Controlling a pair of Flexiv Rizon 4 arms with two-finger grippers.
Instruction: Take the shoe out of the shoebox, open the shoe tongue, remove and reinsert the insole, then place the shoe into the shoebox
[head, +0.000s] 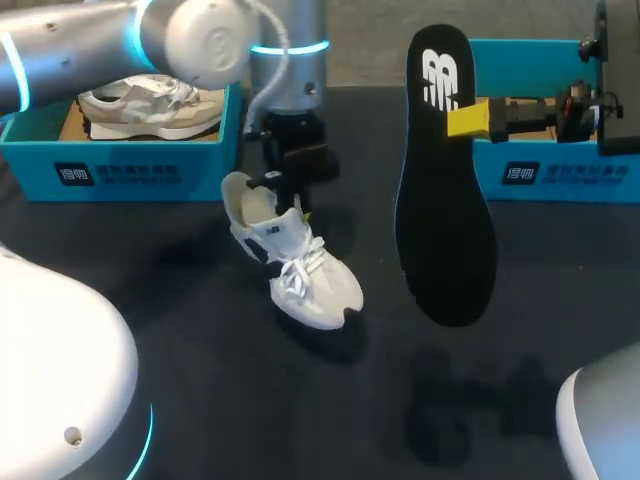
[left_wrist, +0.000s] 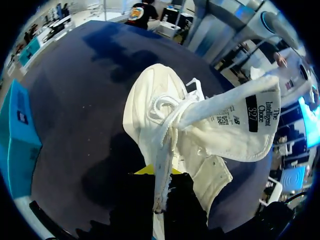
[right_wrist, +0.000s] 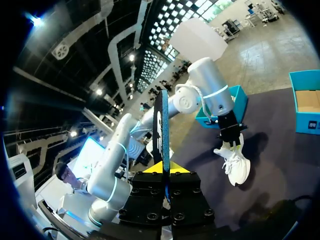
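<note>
A white shoe (head: 297, 268) stands on the dark table, toe toward the front. My left gripper (head: 298, 210) comes down from behind and is shut on the lace-side edge of its opening. In the left wrist view the shoe (left_wrist: 150, 110) lies ahead of that gripper (left_wrist: 159, 181), with its tongue (left_wrist: 240, 125) folded out to the side. My right gripper (head: 468, 120) is shut on the black insole (head: 445, 210) and holds it up in the air, right of the shoe. From the right wrist the insole (right_wrist: 164, 132) stands edge-on between the fingers of its gripper (right_wrist: 164, 171).
A teal shoebox (head: 130, 170) at the back left holds another pale shoe (head: 150, 105). A second teal shoebox (head: 560, 175) sits at the back right, behind my right gripper. Bare dark table lies in front of the shoe.
</note>
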